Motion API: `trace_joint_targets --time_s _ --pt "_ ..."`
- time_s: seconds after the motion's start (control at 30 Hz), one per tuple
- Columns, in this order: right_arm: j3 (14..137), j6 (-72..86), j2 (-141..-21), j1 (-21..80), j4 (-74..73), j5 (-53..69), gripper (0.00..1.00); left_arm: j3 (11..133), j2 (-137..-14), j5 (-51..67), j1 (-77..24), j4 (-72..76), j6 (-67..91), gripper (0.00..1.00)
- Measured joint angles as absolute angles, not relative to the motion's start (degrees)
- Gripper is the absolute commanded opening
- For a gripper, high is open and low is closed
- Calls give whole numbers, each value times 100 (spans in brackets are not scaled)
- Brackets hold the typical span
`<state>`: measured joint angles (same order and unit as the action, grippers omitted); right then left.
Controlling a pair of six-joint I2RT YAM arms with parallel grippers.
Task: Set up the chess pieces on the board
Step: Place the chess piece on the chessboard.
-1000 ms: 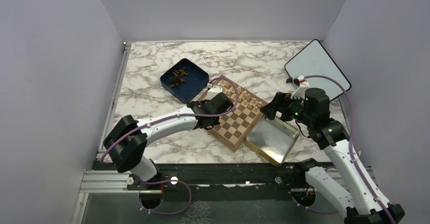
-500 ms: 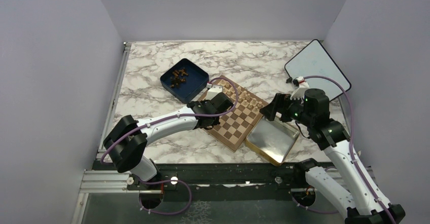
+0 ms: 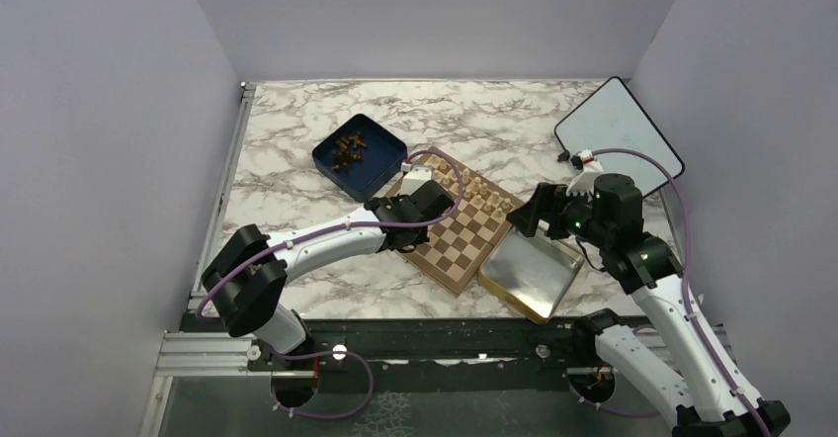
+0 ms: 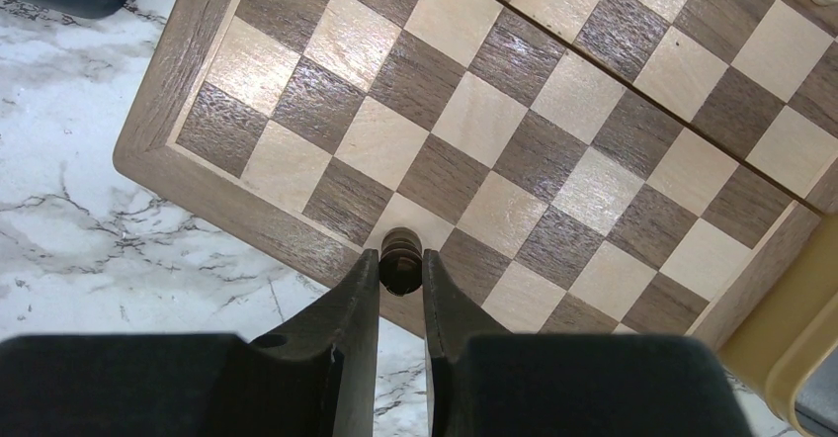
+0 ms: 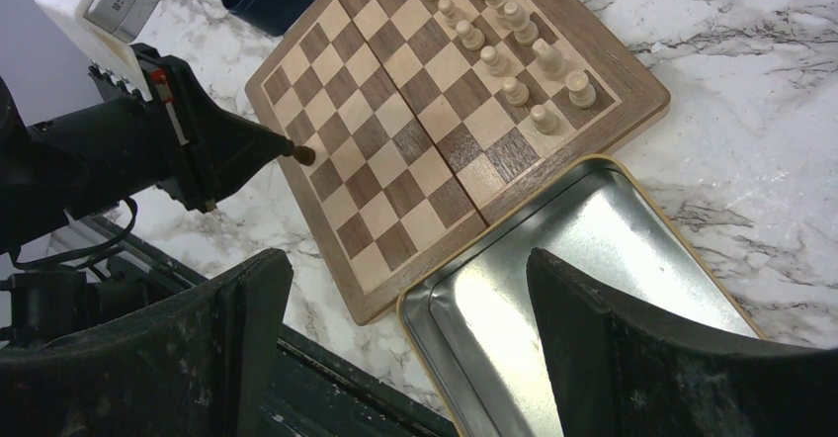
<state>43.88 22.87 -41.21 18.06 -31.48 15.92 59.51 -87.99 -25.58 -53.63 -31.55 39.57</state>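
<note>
Holding a tiny dark brown wooden chessman [image 4: 400, 256] between its fingers, the left hand [image 4: 400, 259] is clamped on the piece over the edge row of the square wooden chessboard with tan and brown checks [image 4: 553, 140], just inside the brown border nearest that arm. Whether the piece's base already touches the wood cannot be told from these views.

Over the last second almost nothing changes: the left arm stays in the same spot and the grip looks the same, while the right hand [image 5: 403, 259], fingers wide apart and holding nothing, hangs above the gold-rimmed metal tray [image 5: 553, 289] with only a slight shift. That stillness suggests a careful placing step, probably the piece being lined up on its square before release.

Pale beige wooden chessmen [image 5: 504, 56] already stand in rows on the far side. More dark pieces [image 3: 348, 146] wait in the dark blue square box [image 3: 380, 155] on the marble tabletop [image 4: 89, 219], so most of the dark side seems still to do.
</note>
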Motion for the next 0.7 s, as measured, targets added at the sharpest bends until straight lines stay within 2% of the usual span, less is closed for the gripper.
trace_joint_targets --time_s 0.47,0.7 --pt "4388 2285 -4123 1887 -3146 1594 95 5929 -8814 -2536 -5363 -3144 4091 45" --pt "4399 2285 -4154 1957 -3155 1594 95 5951 -8814 -2506 -5363 -3181 4093 51"
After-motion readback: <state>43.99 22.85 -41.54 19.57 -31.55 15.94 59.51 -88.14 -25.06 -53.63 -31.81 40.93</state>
